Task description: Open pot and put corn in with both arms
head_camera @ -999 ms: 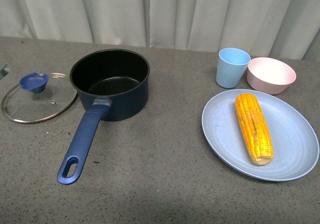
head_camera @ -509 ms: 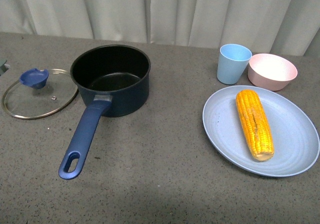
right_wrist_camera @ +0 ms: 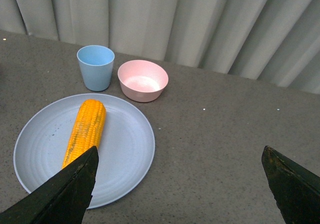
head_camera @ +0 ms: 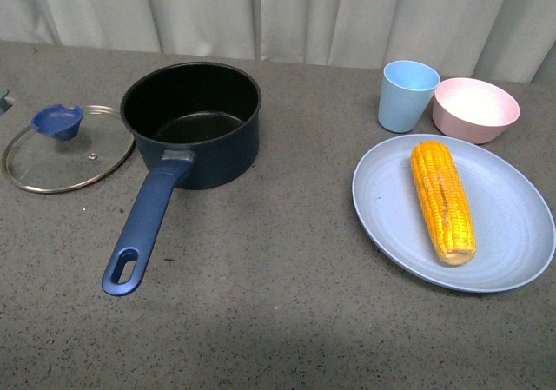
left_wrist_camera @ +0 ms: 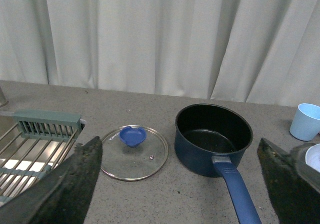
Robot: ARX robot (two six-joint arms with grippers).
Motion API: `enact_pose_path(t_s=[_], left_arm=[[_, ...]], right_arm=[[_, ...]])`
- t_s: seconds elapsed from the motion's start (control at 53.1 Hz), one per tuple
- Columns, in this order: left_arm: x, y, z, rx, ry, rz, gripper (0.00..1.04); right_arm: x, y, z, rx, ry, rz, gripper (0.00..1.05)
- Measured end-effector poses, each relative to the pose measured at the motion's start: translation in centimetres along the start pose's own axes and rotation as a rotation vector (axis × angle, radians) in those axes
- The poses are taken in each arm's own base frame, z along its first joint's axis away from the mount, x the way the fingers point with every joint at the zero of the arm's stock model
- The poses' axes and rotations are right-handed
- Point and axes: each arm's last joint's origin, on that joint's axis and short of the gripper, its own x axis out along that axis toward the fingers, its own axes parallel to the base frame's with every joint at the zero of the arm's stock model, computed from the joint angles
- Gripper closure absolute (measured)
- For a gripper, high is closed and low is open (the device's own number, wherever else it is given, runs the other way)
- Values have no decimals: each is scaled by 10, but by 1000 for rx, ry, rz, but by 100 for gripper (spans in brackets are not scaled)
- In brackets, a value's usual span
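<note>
The dark navy pot (head_camera: 193, 131) stands open on the grey table, its long blue handle (head_camera: 143, 225) pointing toward me. Its glass lid (head_camera: 68, 154) with a blue knob lies flat to its left. The corn (head_camera: 442, 198) lies on a light blue plate (head_camera: 508, 225) at the right. Neither arm shows in the front view. My left gripper (left_wrist_camera: 182, 184) is open and empty, hovering well back from the pot (left_wrist_camera: 212, 138) and lid (left_wrist_camera: 134, 151). My right gripper (right_wrist_camera: 180, 184) is open and empty, above bare table beside the plate (right_wrist_camera: 125, 149) and corn (right_wrist_camera: 86, 129).
A light blue cup (head_camera: 407, 95) and a pink bowl (head_camera: 475, 109) stand behind the plate. A grey-green dish rack (left_wrist_camera: 30, 144) sits to the left of the lid in the left wrist view. White curtains close off the back of the table.
The whole front view has shifted slightly: every object sits a little higher in the picture than a second ago. The objects keep their places relative to each other.
</note>
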Motion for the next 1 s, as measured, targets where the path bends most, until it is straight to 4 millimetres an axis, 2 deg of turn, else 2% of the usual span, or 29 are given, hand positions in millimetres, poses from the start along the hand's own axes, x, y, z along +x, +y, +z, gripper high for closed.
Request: enact_pose_path(t_s=[0.038, 0.132, 0.188, 0.396, 0.528, 0.773, 0.999], left_arm=[[0, 0, 0, 0, 0, 0, 5], [0, 0, 0, 1, 0, 0, 7], [0, 0, 0, 1, 0, 0, 7], [0, 0, 0, 0, 0, 0, 7], [0, 0, 0, 1, 0, 0, 7], [0, 0, 0, 1, 0, 0, 7], [0, 0, 0, 0, 0, 0, 7]], right_arm=[[8, 1, 3, 6, 16, 10, 9], [39, 8, 7, 40, 98, 42, 9], [65, 18, 3, 58, 196, 83, 9], [120, 35, -3, 125, 362, 93, 9], [159, 58, -11, 159, 497, 112, 9], [190, 86, -16, 170, 591, 127, 9], [205, 99, -25, 183, 665, 104, 9]])
